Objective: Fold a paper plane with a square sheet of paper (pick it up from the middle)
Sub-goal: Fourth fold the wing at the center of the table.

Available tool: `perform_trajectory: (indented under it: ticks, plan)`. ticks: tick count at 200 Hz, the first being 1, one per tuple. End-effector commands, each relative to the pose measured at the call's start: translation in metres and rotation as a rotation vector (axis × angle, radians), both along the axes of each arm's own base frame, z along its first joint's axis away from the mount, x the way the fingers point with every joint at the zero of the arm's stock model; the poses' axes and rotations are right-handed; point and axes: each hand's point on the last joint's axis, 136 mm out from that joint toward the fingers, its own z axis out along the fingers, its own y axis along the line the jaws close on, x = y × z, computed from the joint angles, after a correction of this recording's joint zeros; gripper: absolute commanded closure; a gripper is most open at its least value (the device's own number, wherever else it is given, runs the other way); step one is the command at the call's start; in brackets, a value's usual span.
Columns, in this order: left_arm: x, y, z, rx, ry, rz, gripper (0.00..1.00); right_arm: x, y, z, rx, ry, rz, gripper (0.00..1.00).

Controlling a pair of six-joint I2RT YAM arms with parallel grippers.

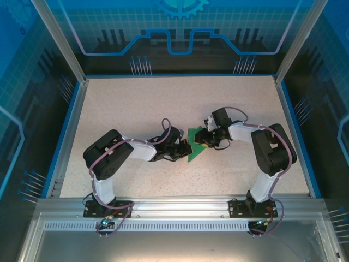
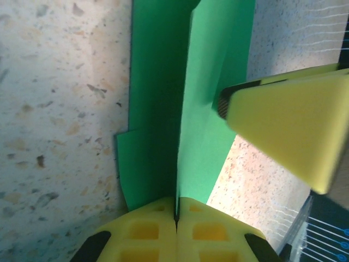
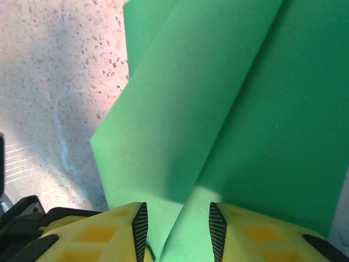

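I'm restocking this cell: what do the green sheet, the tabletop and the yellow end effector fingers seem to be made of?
Green sheet: thin matte paper, likely; it holds sharp creases and bends softly. Tabletop: hard speckled beige surface, perhaps laminate or stone-look composite. Left end effector fingers: matte yellow plastic, probably moulded or printed, given the hollow square cells.

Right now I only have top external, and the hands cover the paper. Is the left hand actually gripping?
Observer: Yes. In the left wrist view the left hand is closed on a raised crease of the green paper.
Operator: Right hand?
Observer: The right hand has its fingers apart, with a fold of paper running between them.
Operator: Are the hands clashing?
Observer: One right-hand finger reaches over the flap right of that crease, apart from the left hand.
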Motion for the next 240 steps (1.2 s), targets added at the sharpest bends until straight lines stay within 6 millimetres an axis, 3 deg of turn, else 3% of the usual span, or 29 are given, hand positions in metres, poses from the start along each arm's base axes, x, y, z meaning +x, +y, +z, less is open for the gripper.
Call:
perform_trajectory:
  ticks: [1, 35, 80, 105, 148, 193, 240]
  plan:
    - [0.002, -0.002, 0.001, -0.033, 0.005, 0.001, 0.95, -0.006, -0.001, -0.011, -0.082, 0.02, 0.035, 0.62]
    - [0.004, -0.002, 0.003, -0.031, -0.007, -0.004, 0.92, -0.009, -0.008, -0.022, -0.171, 0.041, 0.038, 0.62]
    - [0.009, 0.001, 0.004, -0.016, -0.024, -0.012, 0.74, -0.013, -0.017, -0.036, -0.268, 0.074, 0.027, 0.63]
    - [0.016, 0.006, 0.006, -0.019, -0.034, -0.006, 0.69, -0.014, -0.017, -0.038, -0.266, 0.081, 0.024, 0.64]
    - [0.035, 0.012, 0.011, -0.013, -0.056, -0.008, 0.68, -0.012, -0.014, -0.036, -0.237, 0.072, 0.025, 0.64]
    - [0.049, 0.002, 0.01, 0.006, -0.055, -0.036, 0.72, -0.012, -0.011, -0.033, -0.171, 0.07, 0.011, 0.67]
    - [0.058, 0.002, 0.025, 0.006, -0.093, -0.045, 0.72, -0.003, -0.013, -0.013, -0.107, 0.01, 0.006, 0.68]
